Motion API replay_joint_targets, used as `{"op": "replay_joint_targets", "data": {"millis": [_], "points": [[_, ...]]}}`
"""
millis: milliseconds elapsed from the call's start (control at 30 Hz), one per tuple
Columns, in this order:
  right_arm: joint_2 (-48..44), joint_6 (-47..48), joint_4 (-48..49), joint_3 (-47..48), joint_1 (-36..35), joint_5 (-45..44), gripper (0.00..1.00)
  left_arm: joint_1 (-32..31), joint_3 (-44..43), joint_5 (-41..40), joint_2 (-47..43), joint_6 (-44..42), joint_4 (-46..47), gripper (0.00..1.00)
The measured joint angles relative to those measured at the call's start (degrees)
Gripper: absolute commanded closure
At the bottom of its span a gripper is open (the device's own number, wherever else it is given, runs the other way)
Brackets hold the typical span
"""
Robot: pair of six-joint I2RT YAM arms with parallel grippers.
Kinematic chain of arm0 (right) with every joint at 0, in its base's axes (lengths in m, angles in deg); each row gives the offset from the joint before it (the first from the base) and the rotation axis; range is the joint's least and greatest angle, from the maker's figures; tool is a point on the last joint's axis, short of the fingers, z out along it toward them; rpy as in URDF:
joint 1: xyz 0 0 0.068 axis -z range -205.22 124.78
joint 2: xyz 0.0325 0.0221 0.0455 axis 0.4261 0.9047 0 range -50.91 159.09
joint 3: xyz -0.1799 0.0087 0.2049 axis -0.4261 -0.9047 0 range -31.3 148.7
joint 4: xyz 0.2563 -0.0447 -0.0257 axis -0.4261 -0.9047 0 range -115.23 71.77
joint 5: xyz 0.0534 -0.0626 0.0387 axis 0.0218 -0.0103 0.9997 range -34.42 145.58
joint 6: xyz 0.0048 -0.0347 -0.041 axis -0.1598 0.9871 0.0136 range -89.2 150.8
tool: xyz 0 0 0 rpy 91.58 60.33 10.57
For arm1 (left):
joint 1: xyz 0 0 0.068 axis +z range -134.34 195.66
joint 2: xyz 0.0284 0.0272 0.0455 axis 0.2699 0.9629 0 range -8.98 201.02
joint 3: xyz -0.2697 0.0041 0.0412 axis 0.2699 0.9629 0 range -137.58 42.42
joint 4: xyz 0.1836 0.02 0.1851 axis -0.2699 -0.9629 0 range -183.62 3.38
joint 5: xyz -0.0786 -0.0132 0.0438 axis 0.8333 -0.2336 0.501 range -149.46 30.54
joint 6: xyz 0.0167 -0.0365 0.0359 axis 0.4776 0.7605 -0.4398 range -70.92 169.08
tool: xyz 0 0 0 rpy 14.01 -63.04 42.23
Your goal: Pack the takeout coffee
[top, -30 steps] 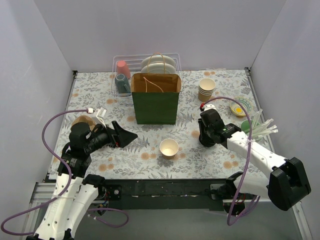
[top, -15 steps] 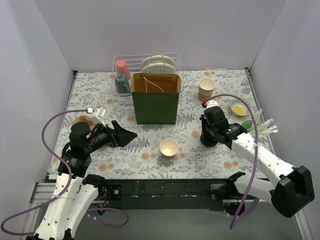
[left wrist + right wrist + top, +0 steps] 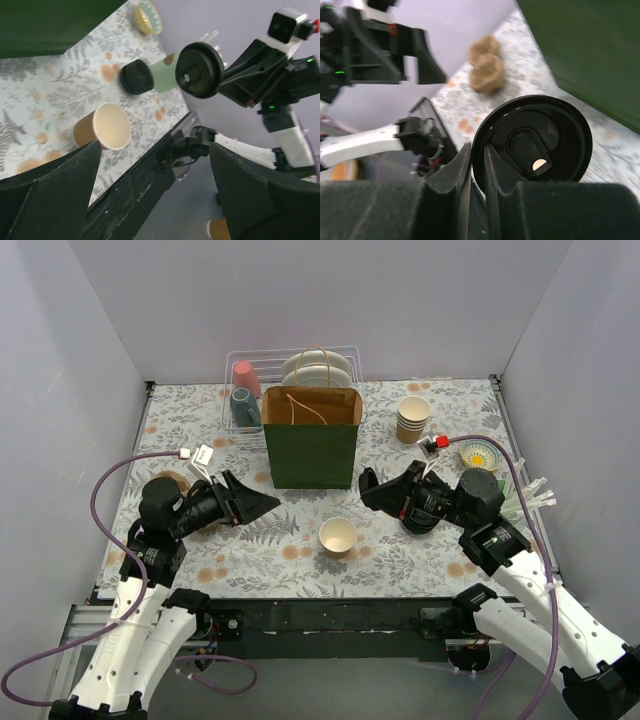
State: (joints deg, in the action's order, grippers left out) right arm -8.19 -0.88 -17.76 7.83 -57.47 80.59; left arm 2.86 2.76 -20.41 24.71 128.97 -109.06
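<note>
No kraft cup with a lid on it shows in any view. A lidless tan paper cup (image 3: pixel 338 536) stands upright in the middle of the table and shows in the left wrist view (image 3: pixel 104 127). My right gripper (image 3: pixel 368 487) is raised, points left and is shut on the rim of a loose black lid (image 3: pixel 535 142), which also shows in the left wrist view (image 3: pixel 200 70). It is up and to the right of the cup. My left gripper (image 3: pixel 262 504) is open and empty, left of the cup.
An open green paper bag (image 3: pixel 311 438) stands behind the cup. A stack of tan cups (image 3: pixel 412 418), a wire rack (image 3: pixel 245 362) with plates and mugs, a yellow bowl (image 3: pixel 480 455), a stack of black lids (image 3: pixel 136 76) and a brown lump (image 3: pixel 487 67) are around.
My right arm has lifted from the right of the table and swung left, now level with a black lid in its jaws. My left gripper has shifted slightly up and right.
</note>
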Motion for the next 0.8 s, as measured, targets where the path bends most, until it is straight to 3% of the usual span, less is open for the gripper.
{"op": "replay_joint_targets", "data": {"millis": [233,367,567,800], "points": [[-3.2,-13.2,24.7,-7.0,-0.1,10.6,0.85,0.0,3.1,4.8,-1.4,15.2,13.3,0.22],[-4.1,-18.6,37.1,-9.1,-1.1,12.2,0.85,0.0,3.7,4.9,-1.6,23.8,20.2,0.29],[-4.8,-22.9,48.3,-11.4,-2.5,12.8,0.85,-2.1,4.7,2.8,0.0,31.6,28.0,0.30],[-3.3,-26.6,57.9,-15.6,-3.2,12.6,0.86,-18.1,4.7,-5.6,10.3,31.9,32.6,0.35]]}}
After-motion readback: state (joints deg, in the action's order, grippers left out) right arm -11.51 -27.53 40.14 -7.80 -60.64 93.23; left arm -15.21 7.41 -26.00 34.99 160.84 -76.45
